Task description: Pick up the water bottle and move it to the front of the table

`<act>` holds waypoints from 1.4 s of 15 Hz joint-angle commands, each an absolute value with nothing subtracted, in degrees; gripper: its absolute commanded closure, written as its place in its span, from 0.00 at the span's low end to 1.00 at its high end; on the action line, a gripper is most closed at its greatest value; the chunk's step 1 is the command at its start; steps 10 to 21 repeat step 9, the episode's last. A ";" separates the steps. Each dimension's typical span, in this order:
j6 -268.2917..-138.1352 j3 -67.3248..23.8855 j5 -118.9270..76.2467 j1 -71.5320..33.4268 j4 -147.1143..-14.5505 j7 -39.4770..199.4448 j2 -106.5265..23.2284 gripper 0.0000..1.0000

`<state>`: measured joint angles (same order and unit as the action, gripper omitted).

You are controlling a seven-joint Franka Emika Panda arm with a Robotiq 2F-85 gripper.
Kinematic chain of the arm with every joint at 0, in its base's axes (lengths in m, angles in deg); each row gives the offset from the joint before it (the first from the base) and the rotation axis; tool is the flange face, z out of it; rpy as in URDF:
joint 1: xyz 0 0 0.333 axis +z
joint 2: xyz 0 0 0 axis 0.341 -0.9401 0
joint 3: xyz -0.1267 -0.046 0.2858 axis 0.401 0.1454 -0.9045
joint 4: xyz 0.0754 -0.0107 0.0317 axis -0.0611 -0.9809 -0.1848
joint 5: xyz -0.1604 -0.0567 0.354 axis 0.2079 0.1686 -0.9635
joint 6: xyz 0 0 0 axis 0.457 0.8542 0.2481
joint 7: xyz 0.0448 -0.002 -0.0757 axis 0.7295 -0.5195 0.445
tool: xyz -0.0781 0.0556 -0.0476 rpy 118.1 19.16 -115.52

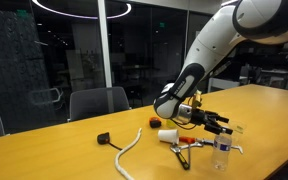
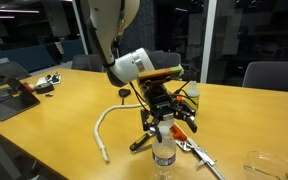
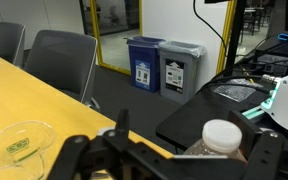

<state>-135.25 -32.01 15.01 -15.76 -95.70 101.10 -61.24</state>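
Note:
The water bottle [image 1: 222, 152] is small, clear and slim with a pale top, and stands upright on the yellowish-brown table [image 1: 44, 150]. It also shows in an exterior view [image 2: 164, 152]. My gripper [image 1: 217, 123] hangs just above it with its fingers spread, as an exterior view [image 2: 164, 118] also shows. In the wrist view the bottle's pale cap [image 3: 222, 137] sits between the spread fingers of the gripper [image 3: 189, 138], close to the right finger. I see no finger touching it.
A white cup [image 1: 168, 133] lies by a red-handled tool [image 1: 184, 145]. A white cord [image 1: 130, 146] and a small black object [image 1: 103, 138] lie further along. A low clear glass dish [image 2: 269, 165] sits near the bottle. Devices [image 2: 14, 95] and chairs [image 1: 96, 102] stand around.

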 commanded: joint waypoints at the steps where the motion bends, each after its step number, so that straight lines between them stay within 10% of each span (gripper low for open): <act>1: -134.99 -32.38 15.08 -16.05 -95.45 100.56 -61.40 0.00; 21: -134.99 -32.33 15.07 -16.00 -95.43 99.59 -61.39 0.00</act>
